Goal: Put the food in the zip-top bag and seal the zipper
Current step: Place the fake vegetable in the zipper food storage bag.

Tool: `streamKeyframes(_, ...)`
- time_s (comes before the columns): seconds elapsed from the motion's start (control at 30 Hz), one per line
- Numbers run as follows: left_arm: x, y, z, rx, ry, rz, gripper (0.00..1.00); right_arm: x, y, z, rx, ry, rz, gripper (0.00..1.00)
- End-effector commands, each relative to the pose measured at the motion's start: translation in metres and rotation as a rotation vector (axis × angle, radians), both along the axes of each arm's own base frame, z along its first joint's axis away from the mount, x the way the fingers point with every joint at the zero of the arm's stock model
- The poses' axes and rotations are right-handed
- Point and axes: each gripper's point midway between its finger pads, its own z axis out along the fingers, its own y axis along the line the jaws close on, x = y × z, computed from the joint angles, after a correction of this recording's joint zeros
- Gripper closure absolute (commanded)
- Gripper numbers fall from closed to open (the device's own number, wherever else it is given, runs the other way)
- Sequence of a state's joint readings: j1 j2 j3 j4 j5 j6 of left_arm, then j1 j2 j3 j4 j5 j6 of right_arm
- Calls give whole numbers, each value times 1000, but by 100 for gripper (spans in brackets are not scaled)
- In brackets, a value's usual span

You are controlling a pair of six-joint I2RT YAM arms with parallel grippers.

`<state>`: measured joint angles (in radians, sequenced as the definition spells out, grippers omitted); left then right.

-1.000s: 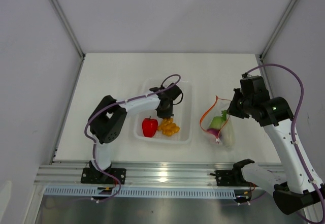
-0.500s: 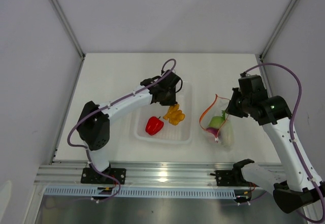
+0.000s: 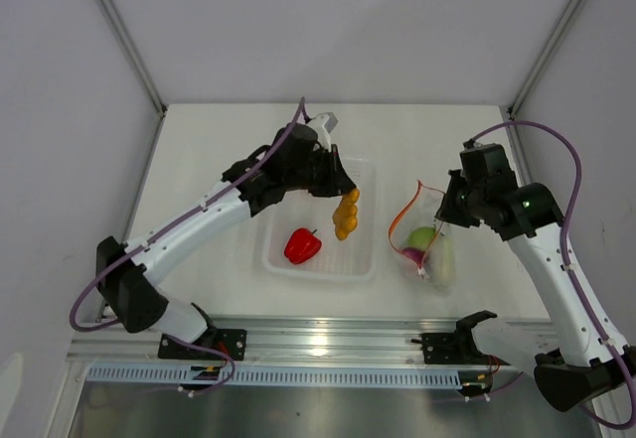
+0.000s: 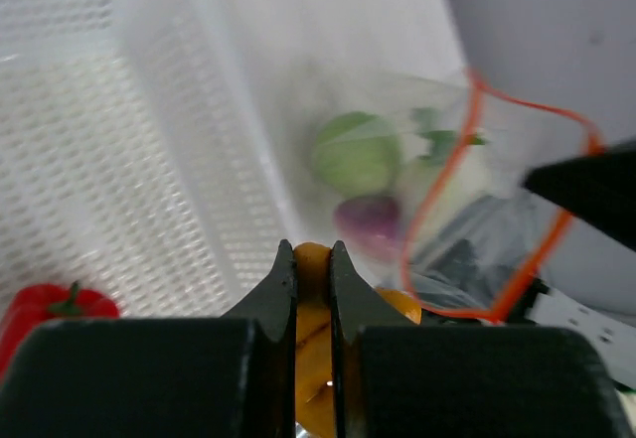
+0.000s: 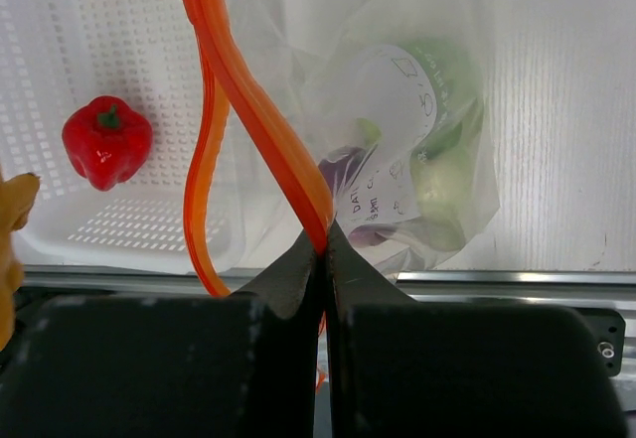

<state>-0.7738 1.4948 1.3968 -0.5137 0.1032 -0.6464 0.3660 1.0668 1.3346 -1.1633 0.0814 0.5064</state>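
Left wrist view first: our left gripper (image 4: 313, 251) is closed to a narrow slit on the orange-yellow lumpy piece (image 4: 397, 305). A sliver of the piece shows between the fingers and the rest bulges out below and to the right of them. From above, the piece hangs off the fingertips over the tray (image 3: 366, 259), its long axis running on from the fingers.

The zip-top bag (image 5: 417, 130) lies ahead of these jaws and off to their right, beyond the tray wall. Its mouth gapes as a tall loop facing roughly back toward us. Through the clear film we make out the green cabbage (image 4: 356, 152) and the purple onion (image 4: 368, 218) already inside.

Our right gripper (image 5: 320, 249) is clamped flat on the zipper (image 5: 260, 110), one lip of the strip rising straight up from between its jaws. The other lip bows away to the left, and that is what props the mouth open.

We judge the coming move turns on this: the loop stands tall and narrow, to the right of the left jaws and a little lower. The piece should therefore travel rightward and enter lengthwise along the loop's long axis. The left arm is the only one free to carry. The red bell pepper (image 5: 107, 140) waits in the tray, left of the right jaws.
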Motion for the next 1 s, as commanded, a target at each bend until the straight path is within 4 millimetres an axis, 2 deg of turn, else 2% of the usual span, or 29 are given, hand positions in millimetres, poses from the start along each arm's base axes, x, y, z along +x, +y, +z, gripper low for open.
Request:
streamKeyframes(0.0,-29,-25,84,-268,-89,-207,99,5,7,7,38,-35,-5,100)
streamKeyframes(0.1,-47,-40,121,-461,-123,-319,99,4,10,8,50,-40,-1,100)
streamKeyframes(0.13,-63,-46,132,-540,-97,-399,99,4,12,7,59,-40,5,100)
streamKeyframes(0.17,-66,-51,142,-621,-159,-449,100,3,13,7,63,-39,8,100)
streamKeyframes(0.27,-78,-59,147,-710,-129,-515,99,2,16,5,71,-29,16,100)
streamKeyframes(0.57,-82,-87,132,-853,10,-595,99,-2,34,10,142,-47,43,100)
streamKeyframes(0.83,-75,-101,104,-787,92,-513,99,-7,54,23,208,-65,87,100)
streamKeyframes(0.97,-68,-103,82,-726,133,-455,99,-9,55,28,217,-77,87,100)
